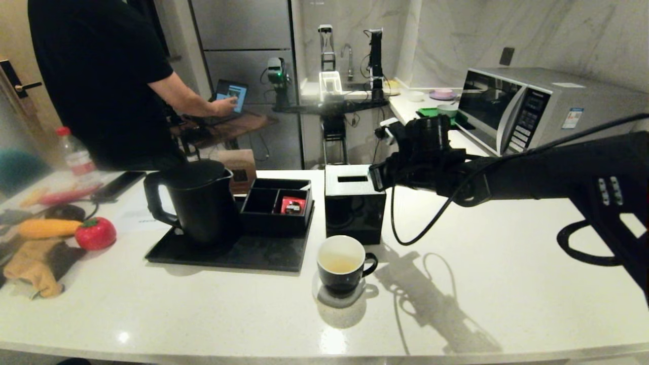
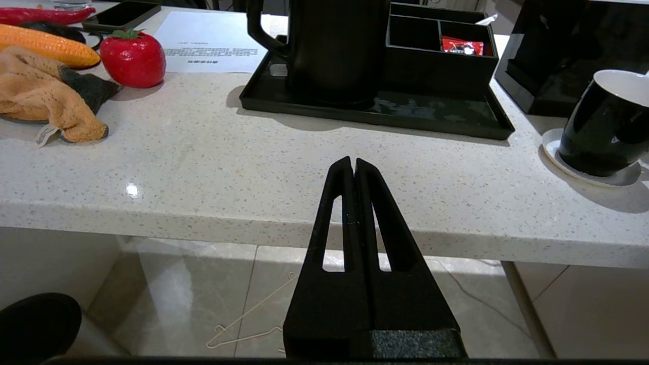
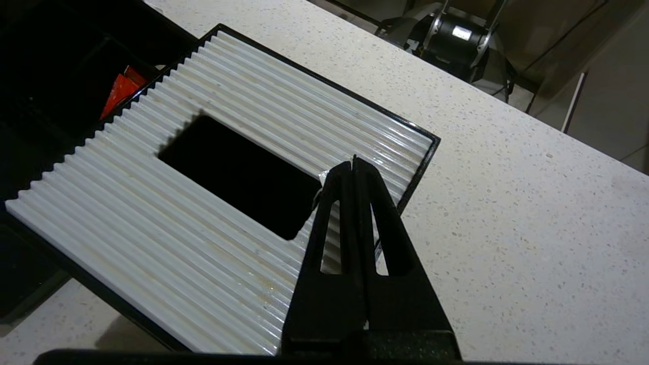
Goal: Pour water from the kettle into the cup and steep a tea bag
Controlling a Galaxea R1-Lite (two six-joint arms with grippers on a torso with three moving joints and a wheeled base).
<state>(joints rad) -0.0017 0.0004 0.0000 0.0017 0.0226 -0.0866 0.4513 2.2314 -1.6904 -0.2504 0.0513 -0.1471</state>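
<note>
- Kettle (image 1: 195, 205): stands upright on the black tray (image 1: 263, 253), long axis vertical; loop handle faces the robot's left, spout toward the divided box (image 1: 276, 205) touching it on the tray.
- Cup (image 1: 342, 264): upright on a white coaster (image 2: 550, 147), just in front of the tissue box (image 1: 354, 203); small handle points to the robot's right; a shallow pale liquid lies in its white inside.
- Red packet (image 1: 293, 204): lies in the box's right compartment.
- Right gripper (image 3: 353, 165): fingers pressed together, holding a thin, clear wrapper-like piece; poised over the ribbed white top of the tissue box, beside its slot.
- Left gripper (image 2: 353, 165): fingers closed, empty, held off the front edge of the counter (image 1: 481, 284), above its top.
- Printed sheet (image 2: 208, 45) behind the tray: text too small to read.
</note>
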